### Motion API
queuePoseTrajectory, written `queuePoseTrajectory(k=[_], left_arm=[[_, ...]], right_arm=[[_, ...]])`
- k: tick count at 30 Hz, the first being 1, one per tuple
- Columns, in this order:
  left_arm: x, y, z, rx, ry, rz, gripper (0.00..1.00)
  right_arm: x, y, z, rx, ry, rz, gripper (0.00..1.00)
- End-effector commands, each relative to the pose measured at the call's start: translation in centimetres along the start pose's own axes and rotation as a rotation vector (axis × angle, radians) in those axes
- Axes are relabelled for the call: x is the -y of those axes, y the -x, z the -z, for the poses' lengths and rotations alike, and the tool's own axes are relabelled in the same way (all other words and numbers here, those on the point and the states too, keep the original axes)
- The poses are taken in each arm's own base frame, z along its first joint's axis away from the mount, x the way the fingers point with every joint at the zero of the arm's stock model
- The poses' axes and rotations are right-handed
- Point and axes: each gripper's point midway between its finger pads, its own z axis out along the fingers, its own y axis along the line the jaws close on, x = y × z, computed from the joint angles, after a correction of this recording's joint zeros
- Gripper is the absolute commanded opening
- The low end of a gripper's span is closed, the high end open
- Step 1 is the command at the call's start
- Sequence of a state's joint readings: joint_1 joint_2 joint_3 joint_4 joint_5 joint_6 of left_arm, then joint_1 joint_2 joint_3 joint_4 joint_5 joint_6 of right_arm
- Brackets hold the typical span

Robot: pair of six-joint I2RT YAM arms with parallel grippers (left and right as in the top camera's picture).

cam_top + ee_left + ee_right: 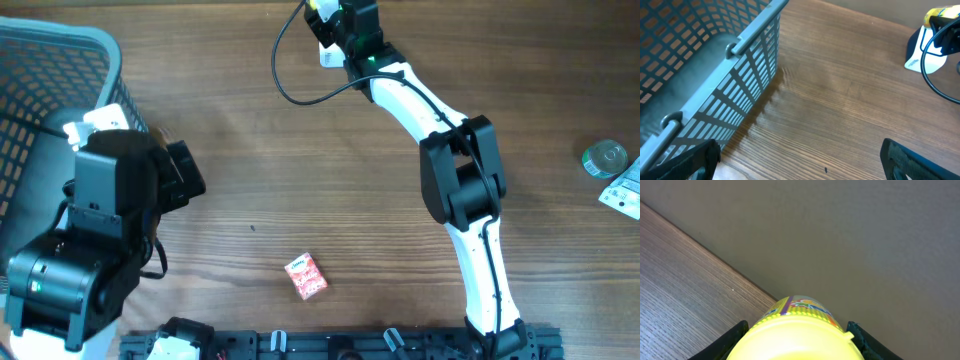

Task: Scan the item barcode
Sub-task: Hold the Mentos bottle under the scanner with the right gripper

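Observation:
The item, a yellow-lidded tub [800, 330] with a colourful printed wall, sits between the fingers [730, 341] of my right gripper [797, 342], which is shut on it. From overhead, that gripper [338, 22] is stretched to the table's far edge, with the yellow tub [322, 8] above a white and blue scanner stand [327, 54]. No barcode shows. The left wrist view catches the stand [924, 47] and the tub [939, 15] at its top right. My left gripper [800, 162] hangs open and empty over bare wood beside the basket.
A grey mesh basket [60, 70] fills the left back corner, its wall [740, 75] close to my left fingers. A black cable [296, 92] loops from my right gripper. A small red packet [306, 277] lies near the front. A silver tin [607, 158] and a pouch [625, 190] sit far right.

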State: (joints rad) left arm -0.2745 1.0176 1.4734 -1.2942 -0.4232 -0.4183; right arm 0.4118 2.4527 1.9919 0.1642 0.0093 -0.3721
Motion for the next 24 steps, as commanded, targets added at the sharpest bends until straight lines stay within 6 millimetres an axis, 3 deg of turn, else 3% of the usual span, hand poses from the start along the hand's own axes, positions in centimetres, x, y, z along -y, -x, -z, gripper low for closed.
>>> queuePoseTrajectory(k=[1,8,12,20,24], left_arm=[[-0.1,0.1,-0.7,-0.007,0.034,0.009,1.00],[0.0,0.0,-1.1,-0.018,0.040,0.003,1.00],[-0.2,0.2,-1.1,-0.010,0.054,0.002,1.00],[-0.3,0.2,-1.1,-0.009,0.056,0.002,1.00],[-0.3,0.2,-1.1,-0.007,0.060,0.002,1.00]], right_arm=[[1.1,0.4,0.1,0.004,-0.044,0.020,0.41],[2.7,-0.4,0.2,-0.044,-0.132,0.076,0.41],[2.0,-0.6,1.0,-0.116,-0.134,0.153,0.41],[1.8,0.5,1.6,-0.111,-0.127,0.157,0.41],[2.5,2.1,1.7,-0.056,-0.154,0.184,0.44]])
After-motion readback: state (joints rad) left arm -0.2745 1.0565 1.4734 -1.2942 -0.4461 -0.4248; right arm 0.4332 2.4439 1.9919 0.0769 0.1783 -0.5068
